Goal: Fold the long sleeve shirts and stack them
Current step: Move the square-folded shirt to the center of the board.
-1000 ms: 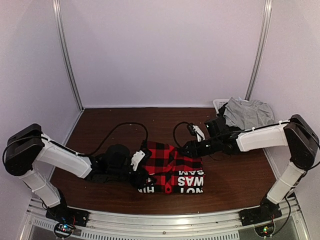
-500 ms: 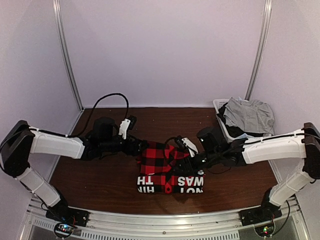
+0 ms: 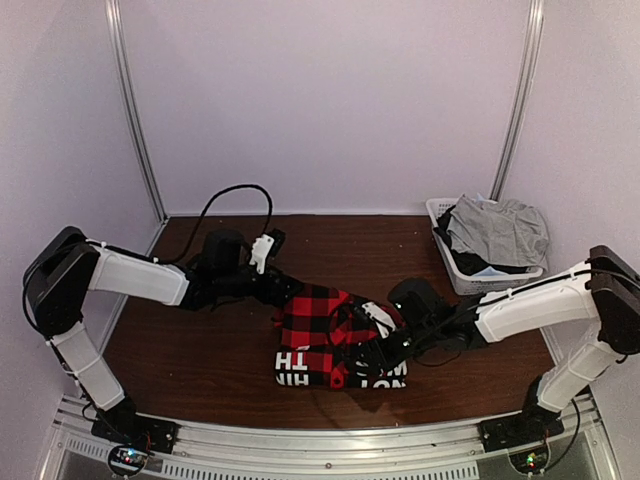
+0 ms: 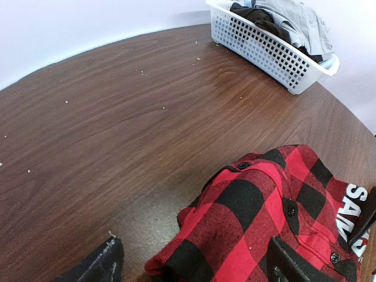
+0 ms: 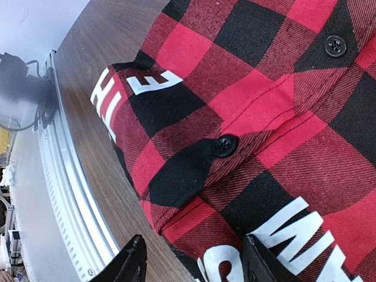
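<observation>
A red-and-black check flannel shirt [image 3: 325, 322] lies folded in the middle of the table, with a band of white letters [image 3: 345, 365] along its near edge. My left gripper [image 3: 288, 297] is open at the shirt's back left edge. In the left wrist view [image 4: 194, 267] its jaws straddle a rolled cuff of the shirt [image 4: 264, 217]. My right gripper [image 3: 370, 352] is open over the shirt's front right part. In the right wrist view [image 5: 194, 264] its jaws straddle the near edge of the shirt [image 5: 252, 106] by the letters.
A white mesh basket [image 3: 440, 212] holding grey and dark clothes [image 3: 495, 230] stands at the back right; it also shows in the left wrist view [image 4: 270, 53]. A metal rail [image 3: 330, 440] runs along the table's near edge, close to my right gripper [image 5: 59, 176].
My left gripper swung from the shirt's front left to its back left edge. My right gripper moved from the shirt's back right forward over its front right part. The shirt looks about the same.
</observation>
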You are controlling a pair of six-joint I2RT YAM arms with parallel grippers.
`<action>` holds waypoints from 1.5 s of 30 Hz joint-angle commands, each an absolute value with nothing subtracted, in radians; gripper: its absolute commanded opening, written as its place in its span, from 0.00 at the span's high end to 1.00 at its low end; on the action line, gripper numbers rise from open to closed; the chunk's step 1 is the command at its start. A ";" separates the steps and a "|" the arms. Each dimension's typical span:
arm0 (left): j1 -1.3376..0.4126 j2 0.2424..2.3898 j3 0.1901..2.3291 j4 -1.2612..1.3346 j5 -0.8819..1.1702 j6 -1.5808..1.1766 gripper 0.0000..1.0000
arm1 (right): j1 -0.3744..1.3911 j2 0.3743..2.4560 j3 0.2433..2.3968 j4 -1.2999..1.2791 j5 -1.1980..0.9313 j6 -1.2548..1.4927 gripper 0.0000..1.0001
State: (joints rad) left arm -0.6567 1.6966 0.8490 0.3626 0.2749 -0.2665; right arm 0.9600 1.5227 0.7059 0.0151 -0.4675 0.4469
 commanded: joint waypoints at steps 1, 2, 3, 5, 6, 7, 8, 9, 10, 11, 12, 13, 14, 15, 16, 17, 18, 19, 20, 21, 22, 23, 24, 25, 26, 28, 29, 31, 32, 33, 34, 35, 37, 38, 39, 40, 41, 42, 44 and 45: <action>-0.650 1.702 0.832 0.416 0.237 -0.155 0.14 | 0.969 1.549 0.696 0.056 -0.475 0.459 0.44; -0.650 1.701 0.825 0.424 0.229 -0.146 0.14 | 0.969 1.555 0.696 0.059 -0.477 0.459 0.44; -0.650 1.697 0.812 0.448 0.218 -0.143 0.14 | 0.971 1.558 0.697 0.062 -0.478 0.460 0.44; -0.650 1.697 0.796 0.492 0.217 -0.126 0.14 | 0.971 1.566 0.701 0.063 -0.481 0.460 0.44; -0.650 1.704 0.797 0.492 0.221 -0.123 0.13 | 0.971 1.571 0.704 0.063 -0.483 0.460 0.44; -0.650 1.717 0.803 0.488 0.241 -0.119 0.13 | 0.972 1.575 0.706 0.063 -0.483 0.458 0.44; -0.649 1.733 0.812 0.482 0.264 -0.118 0.13 | 0.974 1.579 0.707 0.062 -0.483 0.459 0.44; -0.648 1.754 0.825 0.471 0.290 -0.120 0.13 | 0.974 1.581 0.707 0.061 -0.481 0.458 0.44; -0.645 1.776 0.838 0.459 0.326 -0.126 0.13 | 0.975 1.585 0.707 0.061 -0.480 0.459 0.44; -0.643 1.800 0.852 0.449 0.366 -0.135 0.13 | 0.975 1.586 0.707 0.061 -0.481 0.459 0.44; -0.642 1.820 0.864 0.440 0.405 -0.145 0.14 | 0.977 1.587 0.707 0.061 -0.478 0.459 0.44; -0.641 1.837 0.873 0.437 0.444 -0.155 0.17 | 0.978 1.587 0.706 0.060 -0.476 0.458 0.44; -0.641 1.850 0.876 0.440 0.479 -0.171 0.20 | 0.978 1.586 0.705 0.060 -0.474 0.459 0.44; -0.641 1.857 0.872 0.447 0.505 -0.189 0.24 | 0.978 1.583 0.703 0.060 -0.472 0.460 0.44; -0.641 1.862 0.865 0.460 0.522 -0.209 0.31 | 0.980 1.581 0.701 0.060 -0.470 0.460 0.44; -0.641 1.860 0.851 0.479 0.546 -0.230 0.37 | 0.980 1.579 0.700 0.061 -0.468 0.460 0.44; -0.641 1.854 0.836 0.502 0.565 -0.250 0.43 | 0.980 1.579 0.698 0.062 -0.467 0.461 0.44; -0.641 1.845 0.819 0.526 0.580 -0.274 0.49 | 0.979 1.579 0.697 0.065 -0.466 0.463 0.44; -0.641 1.834 0.807 0.543 0.594 -0.293 0.55 | 0.980 1.581 0.694 0.067 -0.468 0.462 0.44; -0.641 1.823 0.796 0.559 0.608 -0.312 0.61 | 0.980 1.583 0.694 0.071 -0.467 0.464 0.44; -0.641 1.810 0.784 0.570 0.620 -0.329 0.65 | 0.979 1.586 0.692 0.073 -0.469 0.466 0.44; -0.641 1.797 0.775 0.575 0.628 -0.341 0.69 | 0.981 1.587 0.690 0.076 -0.469 0.466 0.44; -0.641 1.781 0.766 0.578 0.632 -0.354 0.73 | 0.982 1.591 0.688 0.078 -0.469 0.468 0.44; -0.641 1.763 0.759 0.580 0.634 -0.366 0.78 | 0.982 1.594 0.687 0.080 -0.469 0.468 0.44; -0.642 1.752 0.756 0.575 0.636 -0.376 0.82 | 0.982 1.596 0.685 0.082 -0.469 0.468 0.44; -0.643 1.740 0.759 0.545 0.640 -0.400 0.94 | 0.982 1.600 0.681 0.084 -0.467 0.468 0.44; -0.643 1.737 0.761 0.530 0.644 -0.413 0.99 | 0.982 1.600 0.680 0.084 -0.465 0.468 0.44; -0.643 1.730 0.757 0.513 0.663 -0.446 1.00 | 0.983 1.600 0.680 0.084 -0.462 0.469 0.44; -0.643 1.725 0.754 0.507 0.671 -0.468 1.00 | 0.982 1.600 0.681 0.082 -0.459 0.471 0.45; -0.643 1.720 0.750 0.502 0.684 -0.493 1.00 | 0.982 1.601 0.682 0.080 -0.456 0.472 0.45; -0.644 1.713 0.748 0.502 0.696 -0.519 1.00 | 0.982 1.599 0.683 0.076 -0.451 0.475 0.45; -0.647 1.705 0.744 0.501 0.707 -0.544 1.00 | 0.982 1.597 0.684 0.074 -0.448 0.477 0.45; -0.661 1.682 0.736 0.487 0.708 -0.591 1.00 | 0.982 1.587 0.683 0.073 -0.446 0.483 0.45; -0.668 1.670 0.730 0.482 0.706 -0.619 1.00 | 0.983 1.581 0.682 0.074 -0.444 0.487 0.45; -0.674 1.655 0.722 0.485 0.706 -0.651 1.00 | 0.983 1.571 0.680 0.075 -0.446 0.490 0.45; -0.681 1.641 0.711 0.494 0.707 -0.690 1.00 | 0.982 1.564 0.678 0.076 -0.445 0.492 0.45; -0.686 1.627 0.699 0.511 0.708 -0.729 1.00 | 0.982 1.557 0.675 0.077 -0.445 0.492 0.44; -0.691 1.614 0.678 0.538 0.714 -0.781 1.00 | 0.983 1.551 0.676 0.076 -0.447 0.494 0.45; -0.703 1.586 0.652 0.601 0.723 -0.880 1.00 | 0.982 1.539 0.679 0.070 -0.450 0.494 0.45; -0.713 1.572 0.651 0.616 0.723 -0.914 1.00 | 0.980 1.532 0.681 0.067 -0.450 0.495 0.45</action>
State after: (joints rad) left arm -0.6861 1.6321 0.6838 0.4961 0.6796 -0.7078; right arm 0.9714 1.5776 0.6903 0.0750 -0.4694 0.4805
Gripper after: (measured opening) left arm 0.039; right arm 0.554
